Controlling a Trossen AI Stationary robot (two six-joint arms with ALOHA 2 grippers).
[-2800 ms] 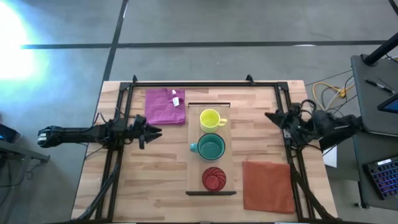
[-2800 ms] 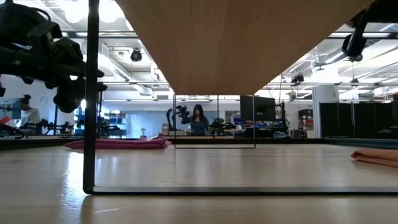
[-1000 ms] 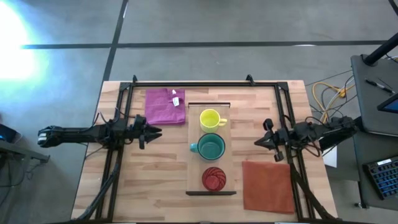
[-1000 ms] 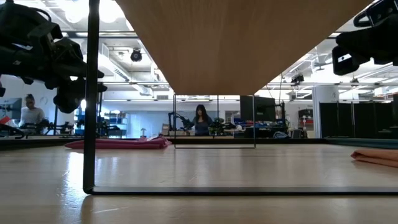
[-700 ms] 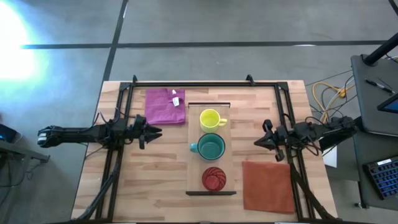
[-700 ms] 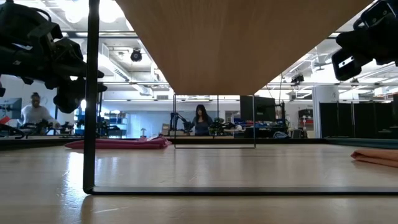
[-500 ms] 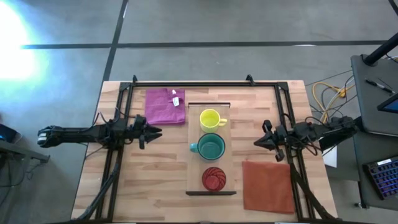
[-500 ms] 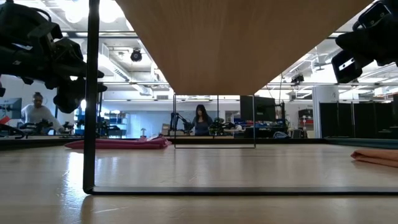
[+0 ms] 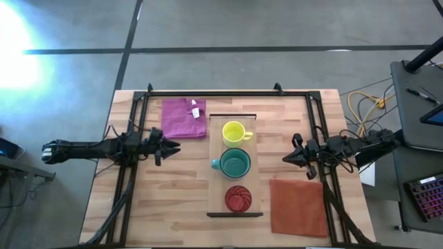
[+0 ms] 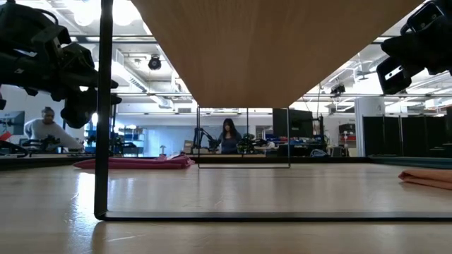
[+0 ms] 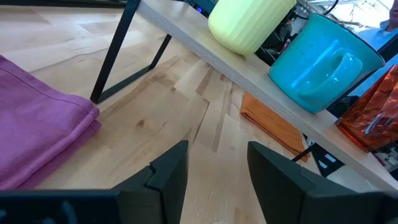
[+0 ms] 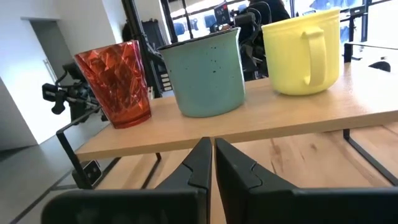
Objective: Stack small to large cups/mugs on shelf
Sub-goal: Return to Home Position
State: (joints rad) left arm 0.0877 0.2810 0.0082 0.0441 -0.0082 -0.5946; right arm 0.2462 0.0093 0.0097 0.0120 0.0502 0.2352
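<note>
Red-orange cup, teal mug and yellow mug stood upright in one line along the shelf, none touching another. The shelf sat raised on its dark frame over the middle of the counter.

The left pincer hung over the counter's left side, well apart from the shelf and pointing toward it. In the left wrist view its fingers stood spread with bare wood showing between them, and they held and touched nothing. The right pincer hung on the opposite side, about level with the teal mug and also apart from the shelf. Its fingers were pressed together with nothing between them.

Nearest on the shelf, the red-orange cup showed only its ribbed inside through the open mouth. Behind it the teal mug had its handle turned toward the left arm, and its inside showed plain teal. Farthest, the yellow mug had its handle toward the right arm, its inside plain yellow.

An orange cloth lay on the near right of the counter and a magenta cloth on the far left, just beside the shelf. In the low view a person stood far back in the room.
</note>
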